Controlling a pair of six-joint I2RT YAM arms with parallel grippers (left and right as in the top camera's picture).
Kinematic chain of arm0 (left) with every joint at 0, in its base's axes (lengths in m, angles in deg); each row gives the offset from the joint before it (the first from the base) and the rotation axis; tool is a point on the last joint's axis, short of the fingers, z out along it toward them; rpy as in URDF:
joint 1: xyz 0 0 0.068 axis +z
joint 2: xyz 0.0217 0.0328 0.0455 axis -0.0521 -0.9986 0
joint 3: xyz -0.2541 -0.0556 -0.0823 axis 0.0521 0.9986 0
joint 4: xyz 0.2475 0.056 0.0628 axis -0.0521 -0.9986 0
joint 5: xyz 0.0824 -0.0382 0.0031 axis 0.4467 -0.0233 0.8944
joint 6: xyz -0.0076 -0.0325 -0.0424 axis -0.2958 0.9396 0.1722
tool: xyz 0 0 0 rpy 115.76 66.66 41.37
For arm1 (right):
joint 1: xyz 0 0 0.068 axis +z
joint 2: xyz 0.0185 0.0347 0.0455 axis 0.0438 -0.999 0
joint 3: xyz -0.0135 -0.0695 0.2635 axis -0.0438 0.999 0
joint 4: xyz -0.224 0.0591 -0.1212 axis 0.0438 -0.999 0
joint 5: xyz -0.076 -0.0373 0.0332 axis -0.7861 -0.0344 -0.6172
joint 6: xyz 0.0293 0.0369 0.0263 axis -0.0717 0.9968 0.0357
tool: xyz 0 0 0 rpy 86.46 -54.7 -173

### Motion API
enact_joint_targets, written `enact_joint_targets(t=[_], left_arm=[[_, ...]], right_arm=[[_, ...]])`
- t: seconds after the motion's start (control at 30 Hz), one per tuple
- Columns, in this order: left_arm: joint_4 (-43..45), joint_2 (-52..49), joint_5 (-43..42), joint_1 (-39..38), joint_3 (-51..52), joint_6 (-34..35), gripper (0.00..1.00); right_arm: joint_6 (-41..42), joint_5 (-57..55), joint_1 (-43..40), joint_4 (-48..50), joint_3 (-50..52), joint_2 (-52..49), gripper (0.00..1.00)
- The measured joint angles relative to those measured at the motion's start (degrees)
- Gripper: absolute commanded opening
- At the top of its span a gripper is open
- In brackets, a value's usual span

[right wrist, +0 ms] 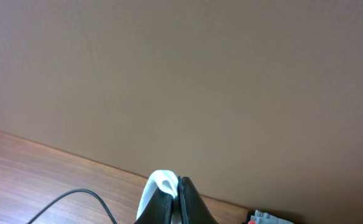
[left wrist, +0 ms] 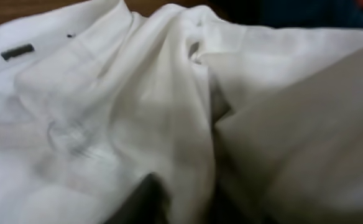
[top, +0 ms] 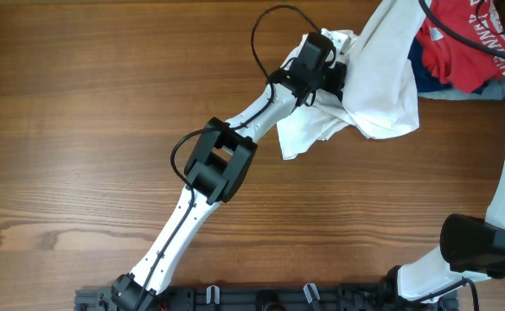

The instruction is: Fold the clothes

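Fabric fills the left wrist view — the shirt (top: 378, 82) lies crumpled at about two o'clock on the worktop (top: 79, 112), its upper part rising out of the top edge of the overhead view, just beside a red garment (top: 460, 43) and something blue (top: 421, 69) beneath it. The right claw (right wrist: 175, 186) is pinched shut on a small fold of white cloth, and, judging by the shirt's rise in the overhead view, it holds that end aloft. The left claw (top: 326, 73) is buried in the shirt's nine o'clock edge; a dark finger (left wrist: 141, 199) shows low among the folds, but whether the jaws have closed on cloth I cannot tell.

The step in hand looks like taking a second hold so the shirt can be spread flat. To do it well, the left claw should catch a single layer at a hem or sleeve, not a bunched wad, and confirm the hold before pulling. Then draw toward nine o'clock, away from the red pile, with both claws level so the thin cloth opens without twisting.
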Motion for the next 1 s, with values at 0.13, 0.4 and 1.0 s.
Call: enact_joint_targets(t=[0.13, 0.4, 1.0], left_arm=[[0.11, -0.09, 1.53, 0.22, 0.00, 0.46, 0.04], [-2.56, 0.68, 5.44, 1.51, 0.00, 0.48, 0.04], [-26.01, 36.17, 8.61, 18.93, 0.07, 0.15, 0.04]], right_arm=[[-0.02, -0.02, 0.00, 0.00, 0.00, 0.00, 0.04], [-0.02, 0.00, 0.00, -0.02, 0.00, 0.00, 0.04], [0.00, 0.31, 0.00, -2.36, 0.00, 0.00, 0.04]])
